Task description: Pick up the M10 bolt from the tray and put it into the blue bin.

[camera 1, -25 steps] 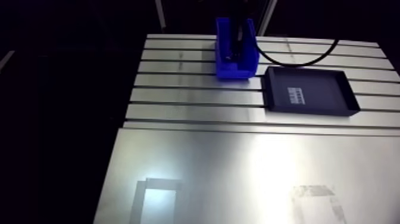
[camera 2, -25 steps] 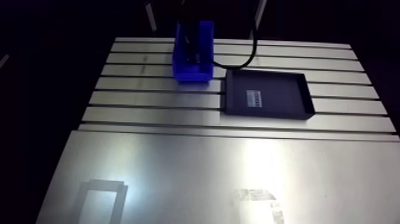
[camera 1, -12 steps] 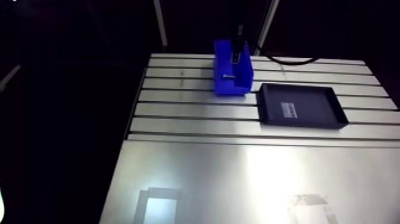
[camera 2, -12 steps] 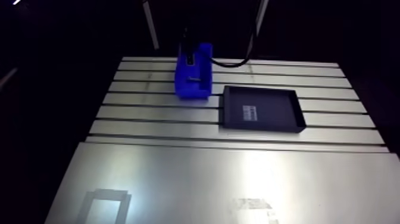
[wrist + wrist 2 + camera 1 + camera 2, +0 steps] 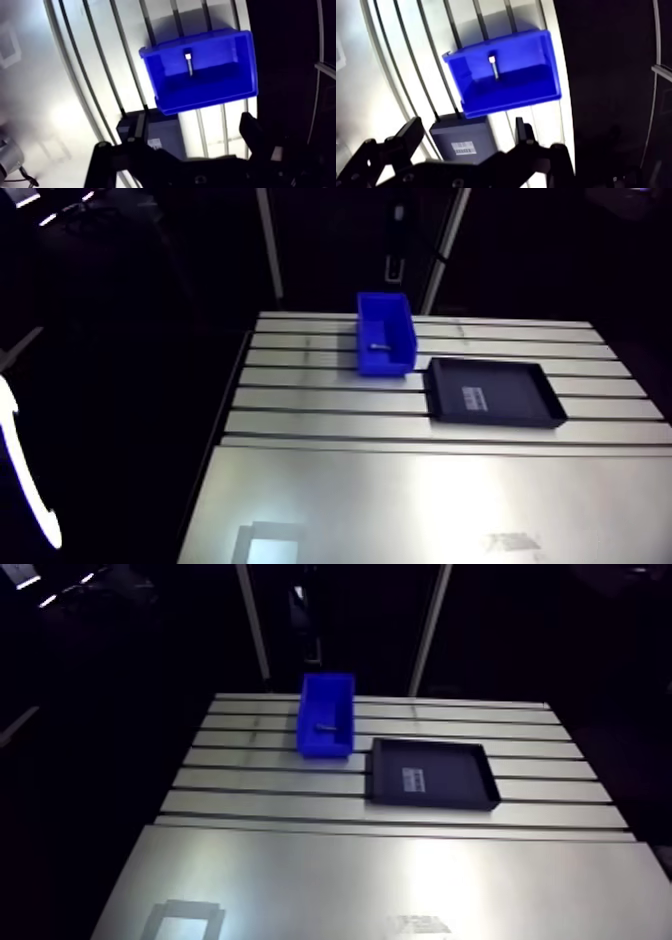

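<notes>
The white label (image 5: 474, 398) on the tray (image 5: 512, 394) is unreadable. The hand (image 5: 174, 134), earlier down in the blue bin (image 5: 247, 70), is now raised, fingers (image 5: 250, 131) spread and empty; the M10 bolt (image 5: 189, 64) lies inside.

The claw (image 5: 172, 131) has lifted clear of the blue bin (image 5: 200, 96), leaving the bolt (image 5: 189, 63) inside.

Slotted aluminium counter (image 5: 400, 488), smooth-surfaced at its near end. Blue bin (image 5: 385, 365) and black tray (image 5: 515, 393) stand close together on the slotted part.
</notes>
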Controlling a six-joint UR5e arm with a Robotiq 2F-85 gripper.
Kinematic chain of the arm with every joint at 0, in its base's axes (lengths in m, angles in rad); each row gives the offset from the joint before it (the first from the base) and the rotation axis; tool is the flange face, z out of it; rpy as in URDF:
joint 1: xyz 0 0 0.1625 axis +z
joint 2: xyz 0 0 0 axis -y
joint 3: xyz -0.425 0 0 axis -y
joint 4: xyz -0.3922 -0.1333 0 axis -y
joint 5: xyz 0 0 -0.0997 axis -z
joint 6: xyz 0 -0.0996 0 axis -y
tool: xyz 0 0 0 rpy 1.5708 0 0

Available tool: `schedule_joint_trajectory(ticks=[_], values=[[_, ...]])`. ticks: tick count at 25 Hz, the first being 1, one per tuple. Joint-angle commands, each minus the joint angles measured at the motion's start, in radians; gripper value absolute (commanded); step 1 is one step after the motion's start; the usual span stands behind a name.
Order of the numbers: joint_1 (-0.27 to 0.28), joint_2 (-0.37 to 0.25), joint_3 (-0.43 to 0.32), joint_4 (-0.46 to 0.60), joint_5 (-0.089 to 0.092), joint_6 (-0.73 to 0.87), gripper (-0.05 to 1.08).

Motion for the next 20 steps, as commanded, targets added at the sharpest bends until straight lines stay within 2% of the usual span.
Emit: schedule_joint_trajectory(ticks=[1, 10, 14, 20], values=[[-0.004, -0.097, -0.048, 0.104, 0.000, 0.424, 0.01], [-0.030, -0.119, -0.128, 0.210, -0.002, 0.948, 0.01], [-0.070, -0.148, -0.136, 0.238, 0.003, 1.080, 0.01], [-0.066, -0.179, -0.142, 0.287, 0.003, 1.160, 0.01]])
